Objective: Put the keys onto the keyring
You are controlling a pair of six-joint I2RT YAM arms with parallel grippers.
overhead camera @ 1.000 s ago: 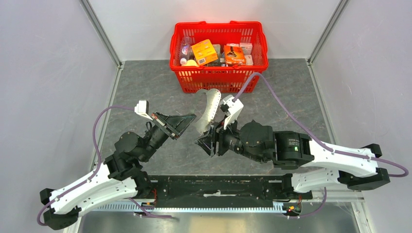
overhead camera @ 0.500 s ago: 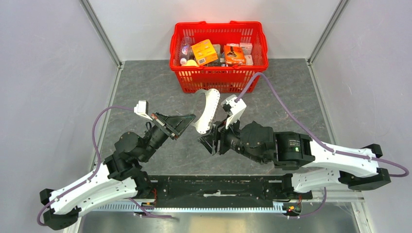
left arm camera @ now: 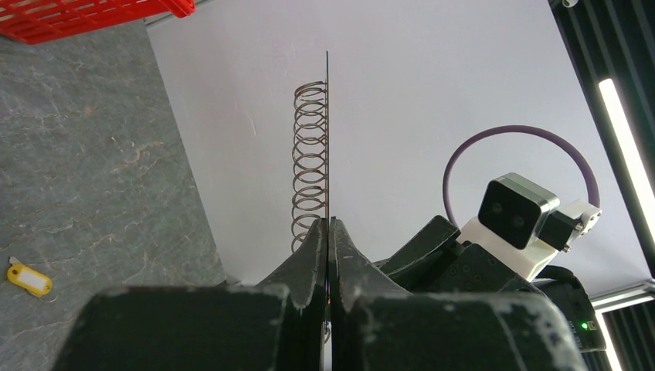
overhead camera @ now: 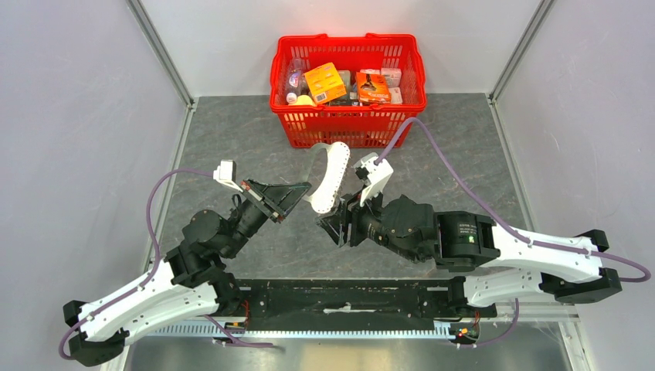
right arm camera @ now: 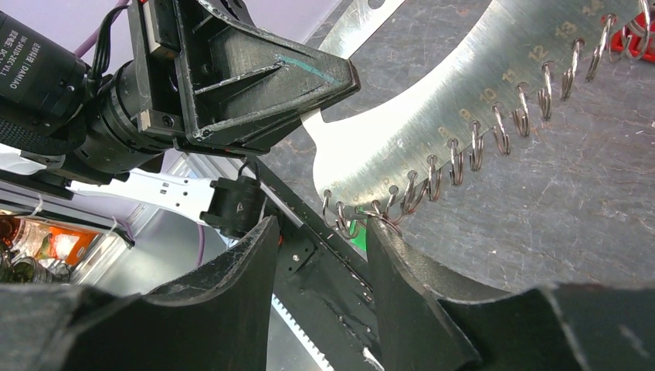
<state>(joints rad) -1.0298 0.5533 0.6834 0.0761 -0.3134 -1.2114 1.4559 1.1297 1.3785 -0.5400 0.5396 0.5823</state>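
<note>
1. A key with a yellow tag [left arm camera: 29, 280] lies flat on the grey table [overhead camera: 463, 154], alone, at about 8 o'clock in the left wrist view and well apart from the plate.
2. The left gripper [overhead camera: 297, 189] points toward 3 o'clock. Its jaws are pressed tight on the thin edge of a curved metal plate [overhead camera: 330, 174], which the left wrist view shows edge-on as a thin line.
3. The plate stands off the table between the two grippers and curves up toward 12 o'clock. Its far end is near the front wall of the red basket [overhead camera: 347, 127].
4. A row of small wire rings [right arm camera: 456, 162] is threaded through holes along the plate's curved edge, beside stamped numbers.
5. The right gripper [overhead camera: 328, 224] points toward 10 o'clock at the plate's near end. Its jaws stand partly apart, with the last rings just over the gap.
6. A small green bit [right arm camera: 357, 236] shows against the inner face of one finger. It is too small to tell whether it is the green key or whether it is gripped.
</note>
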